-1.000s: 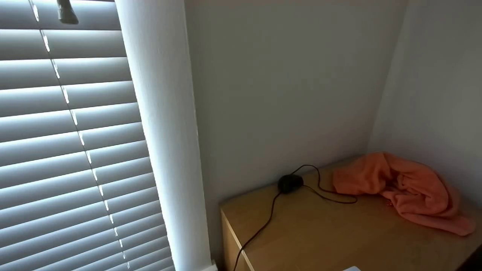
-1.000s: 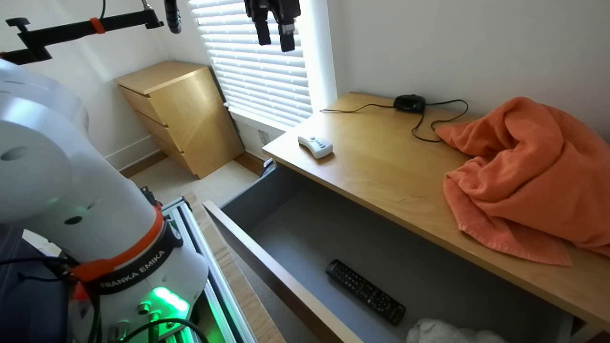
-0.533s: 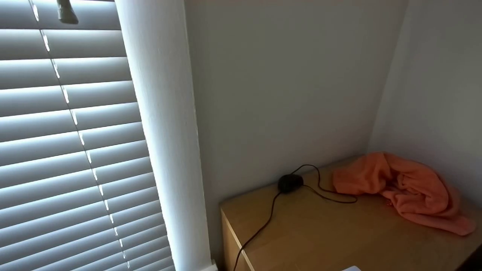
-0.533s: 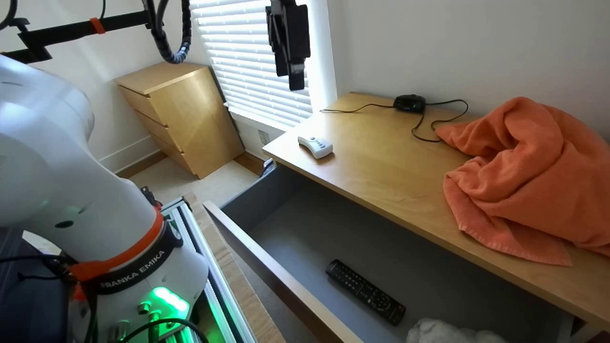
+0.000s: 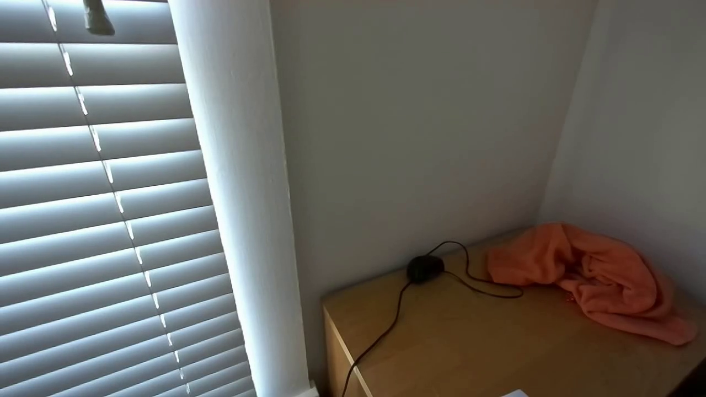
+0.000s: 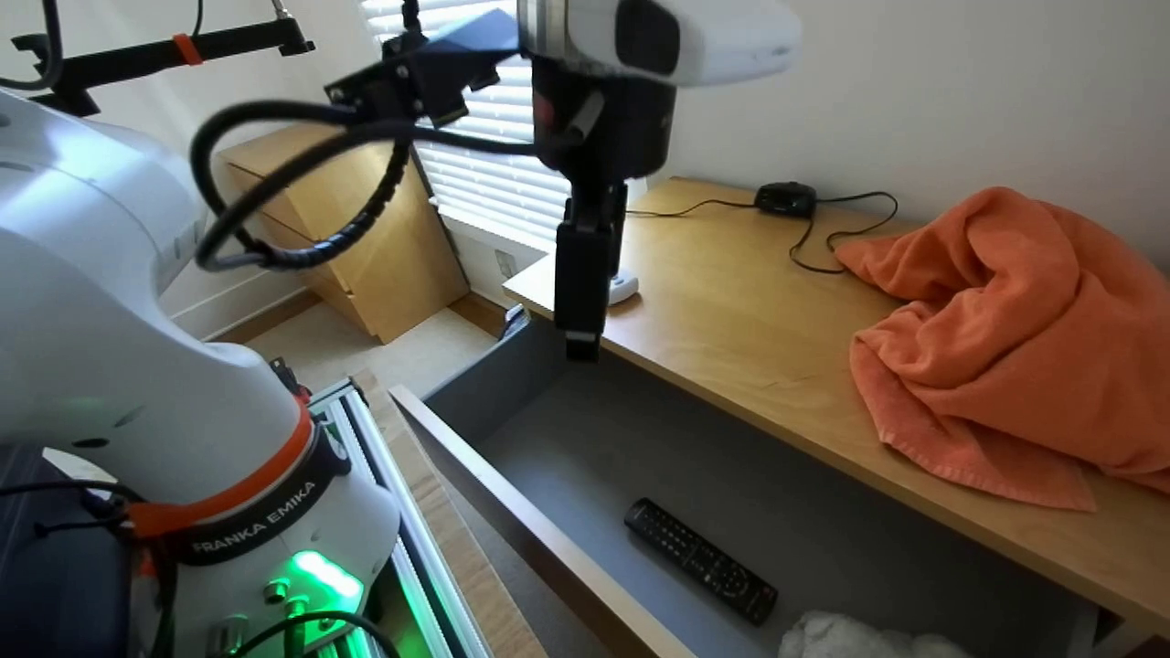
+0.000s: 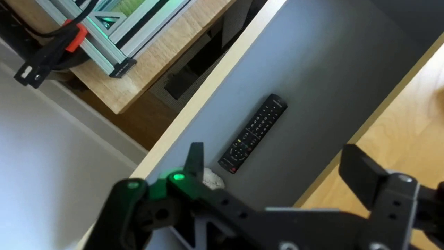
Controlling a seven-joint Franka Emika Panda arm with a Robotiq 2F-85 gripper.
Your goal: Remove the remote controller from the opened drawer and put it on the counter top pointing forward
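The remote controller [image 6: 702, 560] is a long black bar with rows of buttons. It lies flat on the grey floor of the open drawer [image 6: 539, 525]; it also shows in the wrist view [image 7: 253, 133]. The light tan counter top [image 6: 740, 320] is above and behind the drawer, and also shows in an exterior view [image 5: 469, 336]. My gripper [image 6: 585, 343] points down above the drawer's far left part, near the counter's front edge, away from the remote. In the wrist view the gripper [image 7: 273, 147] has its fingers wide apart with nothing between them.
On the counter top are a white handheld device [image 6: 624, 287], partly hidden by my gripper, a black plug box with a thin cable [image 6: 784, 198] and a bunched orange cloth [image 6: 1015, 347]. A white cloth [image 6: 868, 638] lies in the drawer near the remote. The drawer's front panel [image 6: 567, 557] stands up.
My gripper has come down from the top of the view, turned, and moved slightly right, now over the drawer by the counter's edge. The remote and the other objects have not moved.
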